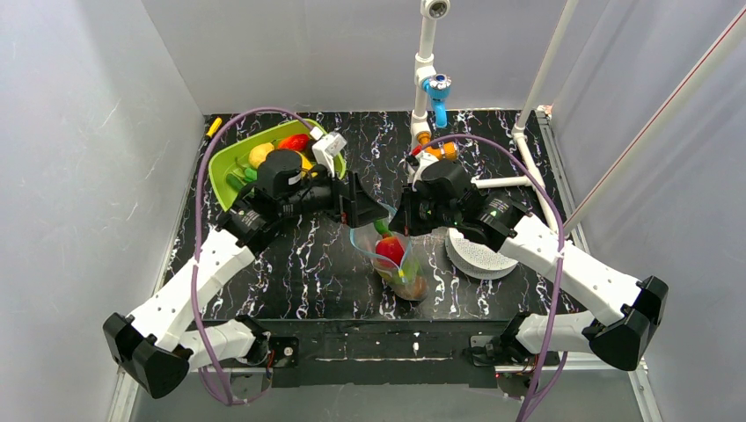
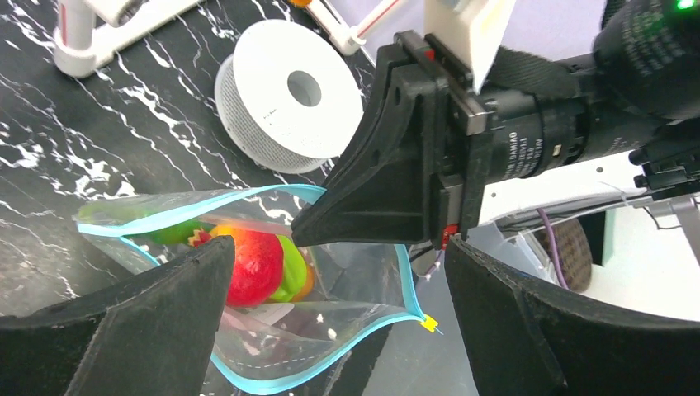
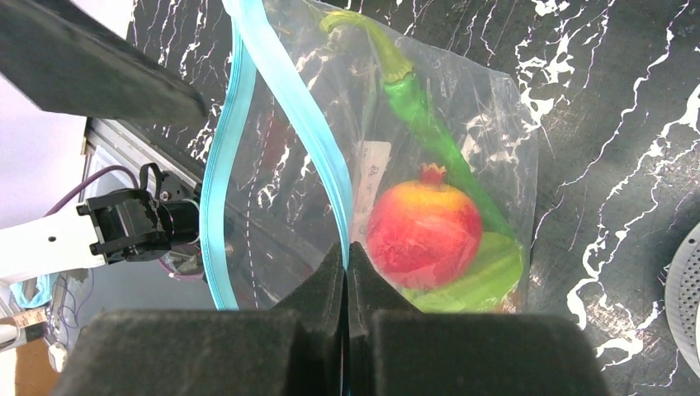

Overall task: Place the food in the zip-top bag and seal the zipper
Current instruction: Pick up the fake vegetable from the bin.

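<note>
The clear zip-top bag (image 1: 400,264) lies mid-table with its mouth held up and gaping. Inside it are food pieces: a red pomegranate (image 3: 425,231), a green chili (image 3: 421,115) and other green and orange pieces. My right gripper (image 3: 347,252) is shut on one lip of the light blue zipper (image 3: 289,107). My left gripper (image 2: 337,252) stands wide open just above the bag's mouth with nothing held; the other zipper lip (image 2: 369,330) curves between its fingers. More food (image 1: 295,142) lies in the lime-green tray (image 1: 230,158) at the back left.
A white perforated spool (image 1: 479,255) lies right of the bag under the right arm. A white pipe stand (image 1: 427,88) with a blue fitting rises at the back centre. Grey walls close in both sides. The table's front edge runs just below the bag.
</note>
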Controlling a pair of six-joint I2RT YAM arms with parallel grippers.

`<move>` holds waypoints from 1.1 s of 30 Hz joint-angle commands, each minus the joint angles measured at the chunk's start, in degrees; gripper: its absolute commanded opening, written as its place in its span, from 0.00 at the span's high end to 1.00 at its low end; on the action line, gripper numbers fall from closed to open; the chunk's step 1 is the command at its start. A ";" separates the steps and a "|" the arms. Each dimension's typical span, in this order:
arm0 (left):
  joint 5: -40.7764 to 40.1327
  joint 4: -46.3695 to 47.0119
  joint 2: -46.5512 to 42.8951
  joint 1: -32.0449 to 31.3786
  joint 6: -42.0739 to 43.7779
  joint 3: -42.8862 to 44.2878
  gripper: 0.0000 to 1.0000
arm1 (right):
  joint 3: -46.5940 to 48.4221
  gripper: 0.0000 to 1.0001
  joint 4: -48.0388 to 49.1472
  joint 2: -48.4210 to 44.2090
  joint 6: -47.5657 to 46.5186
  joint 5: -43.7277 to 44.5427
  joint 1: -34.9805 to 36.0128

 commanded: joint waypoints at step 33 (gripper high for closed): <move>-44.67 -7.59 -4.53 28.20 3.40 -9.11 0.02 | -0.26 0.99 4.05 0.16 -0.67 -3.16 -1.83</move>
